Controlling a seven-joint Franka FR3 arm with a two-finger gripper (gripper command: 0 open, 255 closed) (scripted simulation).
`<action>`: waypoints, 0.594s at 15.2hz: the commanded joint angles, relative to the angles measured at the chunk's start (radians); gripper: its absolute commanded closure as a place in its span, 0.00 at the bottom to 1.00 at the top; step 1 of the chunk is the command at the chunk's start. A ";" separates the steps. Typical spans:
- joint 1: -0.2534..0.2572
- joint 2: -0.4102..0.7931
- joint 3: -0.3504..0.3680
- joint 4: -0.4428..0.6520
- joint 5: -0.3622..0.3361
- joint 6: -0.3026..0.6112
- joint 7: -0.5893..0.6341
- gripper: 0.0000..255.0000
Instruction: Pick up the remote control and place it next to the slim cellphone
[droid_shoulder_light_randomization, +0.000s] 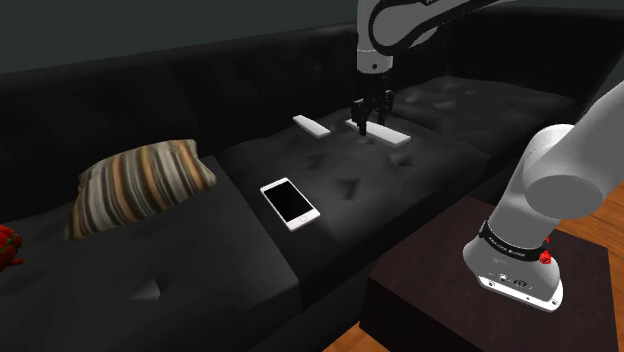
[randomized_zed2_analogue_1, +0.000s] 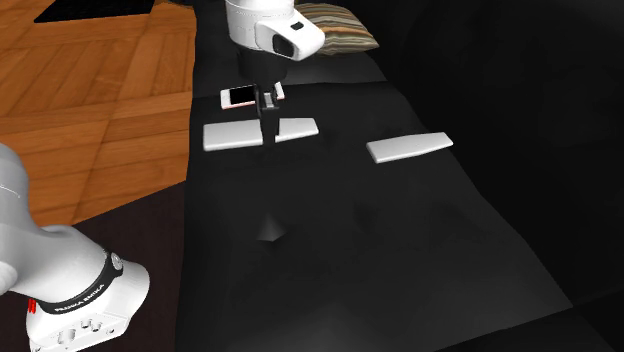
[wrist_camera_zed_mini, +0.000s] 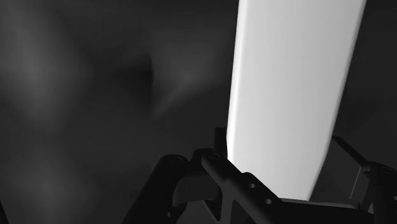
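Shoulder view: the hand (droid_shoulder_light_randomization: 371, 122) is down on the black sofa (droid_shoulder_light_randomization: 350, 190) seat, fingers spread either side of the white remote (droid_shoulder_light_randomization: 394, 136) lying flat there. In the wrist view one finger sits right at the remote's edge and the other looks slightly off it, so nothing's gripped. The pink-edged phone (droid_shoulder_light_randomization: 290, 203) lies well apart, nearer the striped pillow (droid_shoulder_light_randomization: 140, 185). A second white slab (droid_shoulder_light_randomization: 311, 126) is near the remote.
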 joint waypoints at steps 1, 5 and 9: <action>0.019 -0.043 0.030 -0.036 0.014 -0.006 0.044 1.00; 0.052 -0.088 0.081 -0.083 0.044 -0.002 0.111 1.00; 0.052 -0.070 0.081 -0.124 0.045 0.056 0.109 1.00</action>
